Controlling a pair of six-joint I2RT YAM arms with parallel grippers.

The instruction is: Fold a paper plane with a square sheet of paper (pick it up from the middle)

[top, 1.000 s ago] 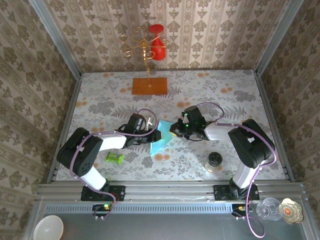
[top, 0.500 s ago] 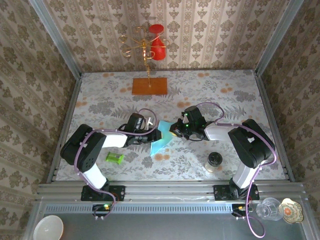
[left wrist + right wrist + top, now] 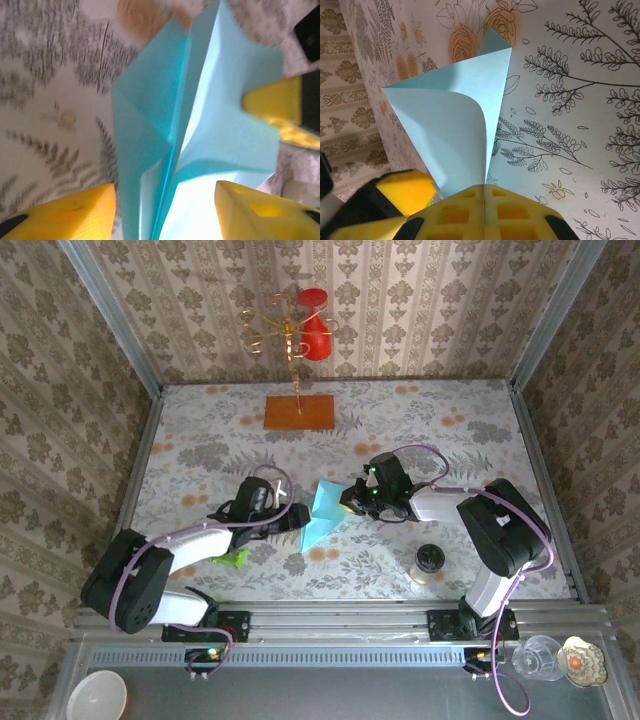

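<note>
the half-folded paper plane [image 3: 322,515] sits near the middle of the table [image 3: 450,440], the right gripper [image 3: 351,499] pinched shut on its 2 o'clock corner, the left gripper [image 3: 297,521] at its 9 o'clock side with jaws apart around the folds. it looks feather-light, floppy and quick to crease; i'd take it along the centre crease, where the layers stack stiffest.

Light-blue paper plane [image 3: 322,511] mid-table between left pincer [image 3: 299,521] and right pincer [image 3: 348,499], orange board [image 3: 299,412] well behind
</note>
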